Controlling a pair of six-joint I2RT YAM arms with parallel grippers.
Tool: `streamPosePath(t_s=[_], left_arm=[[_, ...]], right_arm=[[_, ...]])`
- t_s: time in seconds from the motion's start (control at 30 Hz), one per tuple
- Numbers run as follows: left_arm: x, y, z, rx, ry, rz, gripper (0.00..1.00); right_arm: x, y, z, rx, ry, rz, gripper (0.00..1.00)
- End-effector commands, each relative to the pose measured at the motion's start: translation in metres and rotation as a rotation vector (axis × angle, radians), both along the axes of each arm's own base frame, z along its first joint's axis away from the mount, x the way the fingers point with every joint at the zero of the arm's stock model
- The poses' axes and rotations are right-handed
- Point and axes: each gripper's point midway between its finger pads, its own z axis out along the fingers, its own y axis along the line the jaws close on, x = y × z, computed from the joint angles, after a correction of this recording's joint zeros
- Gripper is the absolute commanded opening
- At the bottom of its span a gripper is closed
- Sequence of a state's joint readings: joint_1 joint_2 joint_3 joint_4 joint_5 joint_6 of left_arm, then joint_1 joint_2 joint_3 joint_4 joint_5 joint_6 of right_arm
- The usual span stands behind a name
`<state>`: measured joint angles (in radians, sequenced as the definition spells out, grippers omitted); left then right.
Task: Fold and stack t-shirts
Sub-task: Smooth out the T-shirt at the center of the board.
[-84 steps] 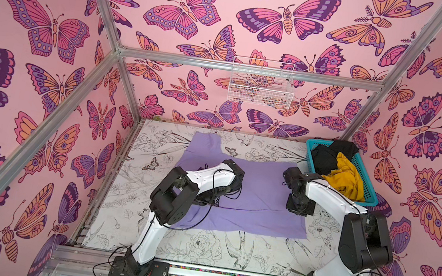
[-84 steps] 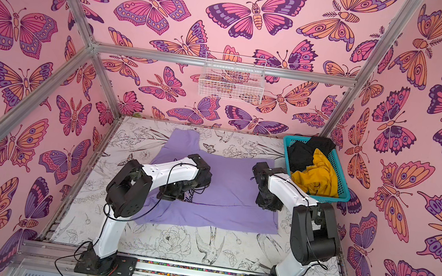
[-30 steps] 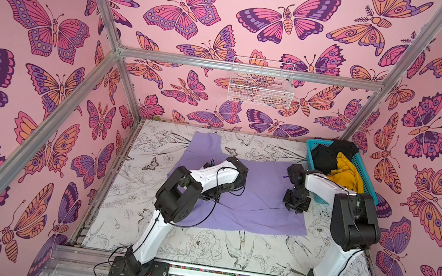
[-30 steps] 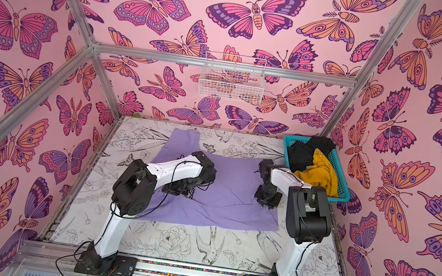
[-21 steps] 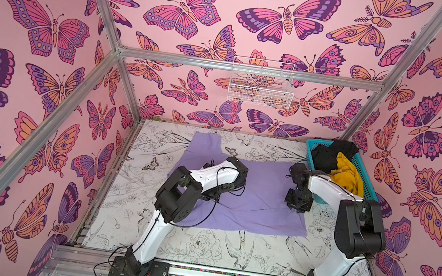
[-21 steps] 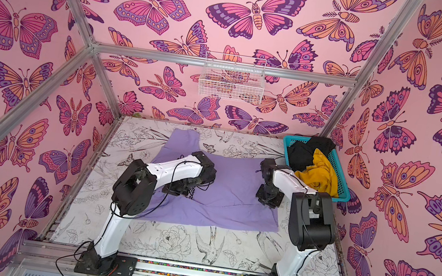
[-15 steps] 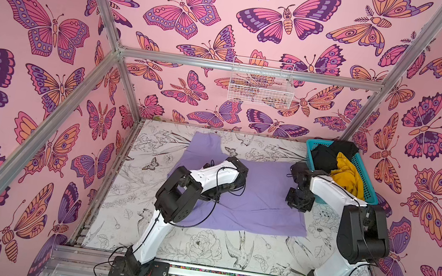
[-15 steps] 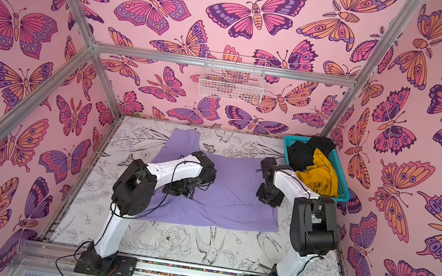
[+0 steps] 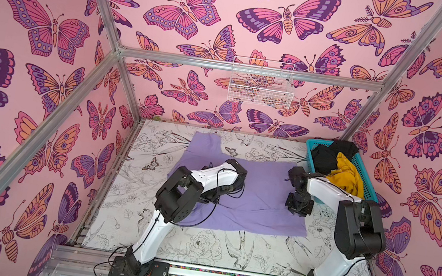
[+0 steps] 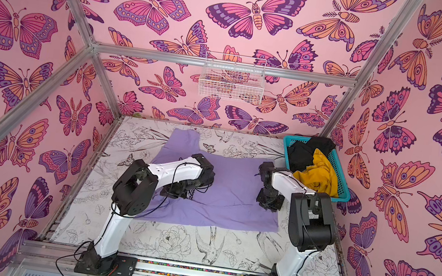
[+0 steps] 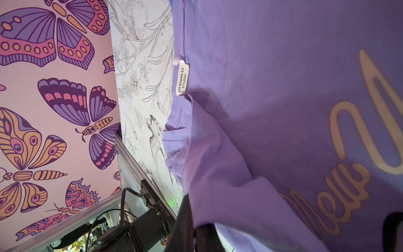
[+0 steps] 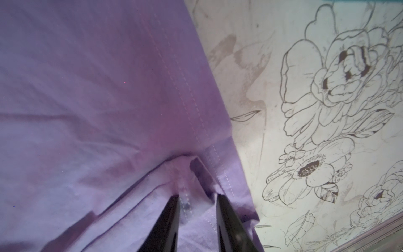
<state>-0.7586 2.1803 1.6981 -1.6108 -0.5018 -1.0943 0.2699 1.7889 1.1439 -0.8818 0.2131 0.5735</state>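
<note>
The lavender t-shirt [image 9: 258,198] is lying spread across the floral tabletop [image 9: 196,246] with one sleeve reaching toward the back wall. Its white neck label [image 11: 182,80] and yellow script print [image 11: 349,152] are showing. The mustard-yellow t-shirt [image 9: 345,176] and black t-shirt [image 9: 327,158] are sitting crumpled together in the teal basket [image 9: 311,143] — the yellow one nearer.

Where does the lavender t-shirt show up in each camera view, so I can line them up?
Top view: lavender t-shirt spread mid-table.
Top view: same spot, left of the teal basket.
Left wrist: fills most of the picture, white neck label at its edge.
Right wrist: covers over half the picture, stitched hem showing.
Shared landmark: floral-print table cover, beside the shirt in all four.
</note>
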Motion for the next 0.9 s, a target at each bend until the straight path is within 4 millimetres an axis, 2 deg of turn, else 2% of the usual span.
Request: streamPosePath(t_s=[0.0, 0.2, 0.5, 0.6, 0.77, 0.87], left_arm=[[-0.010, 0.008, 0.016, 0.017, 0.011, 0.020, 0.03], [-0.011, 0.007, 0.016, 0.018, 0.013, 0.014, 0.03], [-0.015, 0.010, 0.015, 0.028, 0.020, 0.019, 0.03], [-0.015, 0.011, 0.015, 0.032, 0.021, 0.017, 0.03], [-0.013, 0.009, 0.015, 0.025, 0.017, 0.018, 0.03], [-0.012, 0.009, 0.016, 0.024, 0.012, 0.015, 0.03]], right_arm=[[0.010, -0.006, 0.003, -0.028, -0.010, 0.017, 0.35], [0.022, -0.012, 0.003, -0.019, -0.014, 0.006, 0.34], [0.025, -0.012, -0.011, 0.004, 0.004, 0.007, 0.31], [0.023, -0.010, -0.012, 0.018, 0.006, -0.001, 0.23], [0.021, -0.009, -0.008, 0.025, -0.002, 0.001, 0.00], [0.021, -0.013, -0.005, 0.006, -0.002, 0.008, 0.00]])
